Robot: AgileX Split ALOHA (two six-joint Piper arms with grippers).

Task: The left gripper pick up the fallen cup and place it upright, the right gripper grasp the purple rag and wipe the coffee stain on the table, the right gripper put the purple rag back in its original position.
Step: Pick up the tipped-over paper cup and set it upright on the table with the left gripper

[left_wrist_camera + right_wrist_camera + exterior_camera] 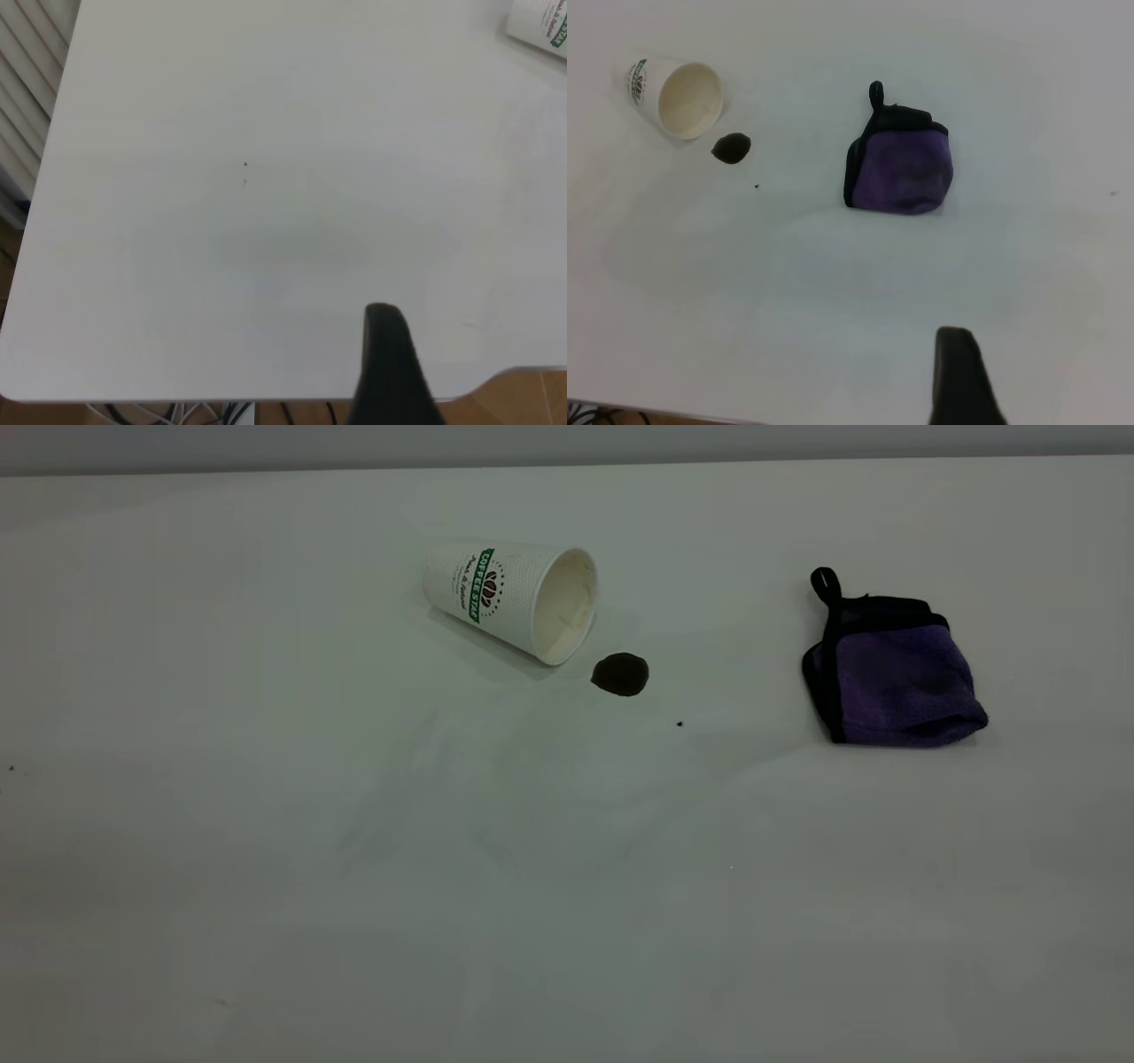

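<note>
paper coffee cup (512, 598) is lying on its side on the white table (266, 868), its mouth just beside the brown coffee stain (620, 674). purple rag (899, 677) is sitting well apart. i cannot tell if the left gripper (387, 372) or right gripper (961, 376) is spread or pressed together

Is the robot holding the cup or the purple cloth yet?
No, nothing is held. The cup lies on its side on the table beside the coffee stain, and the purple rag sits alone, with no gripper near either.
</note>
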